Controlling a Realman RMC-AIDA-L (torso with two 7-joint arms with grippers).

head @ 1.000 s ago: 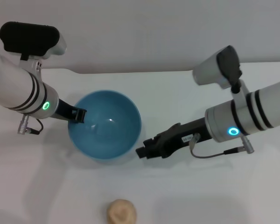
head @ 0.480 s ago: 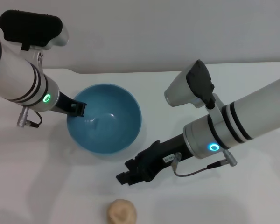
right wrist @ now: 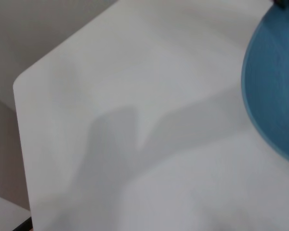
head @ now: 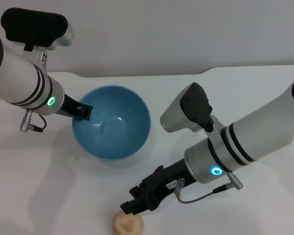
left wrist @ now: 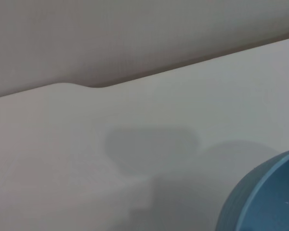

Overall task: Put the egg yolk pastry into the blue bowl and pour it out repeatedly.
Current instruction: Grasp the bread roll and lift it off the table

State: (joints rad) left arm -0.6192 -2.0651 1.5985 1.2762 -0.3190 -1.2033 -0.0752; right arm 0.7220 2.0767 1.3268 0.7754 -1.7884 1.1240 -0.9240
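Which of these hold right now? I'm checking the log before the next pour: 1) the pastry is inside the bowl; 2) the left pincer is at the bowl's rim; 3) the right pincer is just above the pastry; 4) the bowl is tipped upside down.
1) False. The egg yolk pastry lies on the white table, on the near side of the blue bowl and apart from it.
2) True. The left pincer is at the rim on the robot's left side.
3) True. The right pincer is right over the pastry's far edge.
4) False. The bowl sits upright, its opening facing up, nothing inside.
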